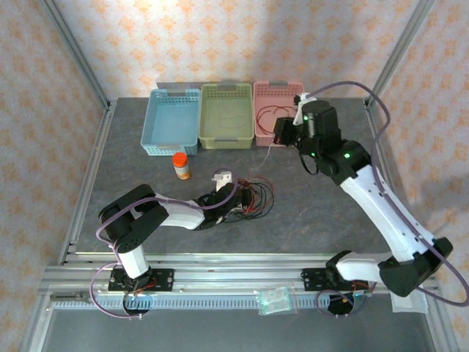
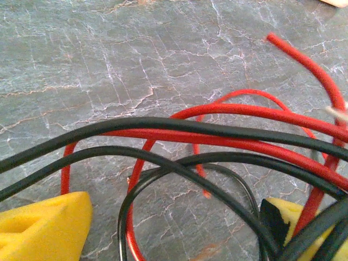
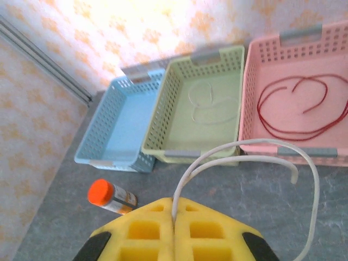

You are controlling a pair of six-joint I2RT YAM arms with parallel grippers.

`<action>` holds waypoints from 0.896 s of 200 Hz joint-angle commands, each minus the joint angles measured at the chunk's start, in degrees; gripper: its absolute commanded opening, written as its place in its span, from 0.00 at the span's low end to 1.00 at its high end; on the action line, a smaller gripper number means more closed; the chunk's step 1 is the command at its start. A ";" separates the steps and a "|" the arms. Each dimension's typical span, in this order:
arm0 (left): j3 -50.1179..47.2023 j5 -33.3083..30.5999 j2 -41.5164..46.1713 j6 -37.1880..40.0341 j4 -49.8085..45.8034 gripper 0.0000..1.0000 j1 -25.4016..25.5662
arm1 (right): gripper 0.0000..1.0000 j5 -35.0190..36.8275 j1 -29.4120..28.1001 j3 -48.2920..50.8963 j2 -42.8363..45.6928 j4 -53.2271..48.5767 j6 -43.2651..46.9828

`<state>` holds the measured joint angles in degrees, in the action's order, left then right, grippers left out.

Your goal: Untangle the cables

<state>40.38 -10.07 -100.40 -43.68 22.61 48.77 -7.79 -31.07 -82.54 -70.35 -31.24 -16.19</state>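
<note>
Left gripper (image 2: 176, 212) wide open, holding nothing, its fingers straddling the tangle (image 2: 217, 128) of red and black cables on the counter (image 2: 109, 54). Right gripper (image 3: 174, 215) shut on a white cable (image 3: 272, 141), raised near the pink basket (image 3: 247, 98). Risk, we judge: closing here would pinch several crossed strands together, and a pull would then tighten the knot. Left wrist view shows which strands overlap. Top view shows the tangle mid-counter, well apart from the baskets.
</note>
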 commanded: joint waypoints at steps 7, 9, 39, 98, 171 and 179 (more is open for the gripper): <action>-2.91 0.09 -2.06 -2.19 -7.52 0.82 0.18 | 0.00 3.07 0.04 -2.49 4.64 -0.74 2.05; -2.93 0.06 -2.08 -2.20 -7.50 0.82 0.18 | 0.00 3.18 0.04 -2.57 4.92 -0.77 2.04; -2.99 0.31 -2.34 -2.46 -7.32 0.82 0.18 | 0.00 4.83 0.04 -3.32 8.69 -0.14 3.42; -2.50 0.91 0.21 -1.64 -8.43 0.83 0.24 | 0.00 8.06 0.04 -4.15 12.32 0.09 4.81; 1.65 -5.06 24.57 5.94 -20.12 0.92 0.97 | 0.00 6.17 0.04 0.53 8.91 4.59 3.04; 2.03 -6.86 26.97 6.80 -21.96 0.92 0.97 | 0.00 4.37 0.04 0.43 7.38 5.01 2.97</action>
<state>40.29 -11.07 -79.68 -40.84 7.64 49.56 -0.60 -31.07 -83.07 -59.88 -29.52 -12.80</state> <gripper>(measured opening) 0.915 0.044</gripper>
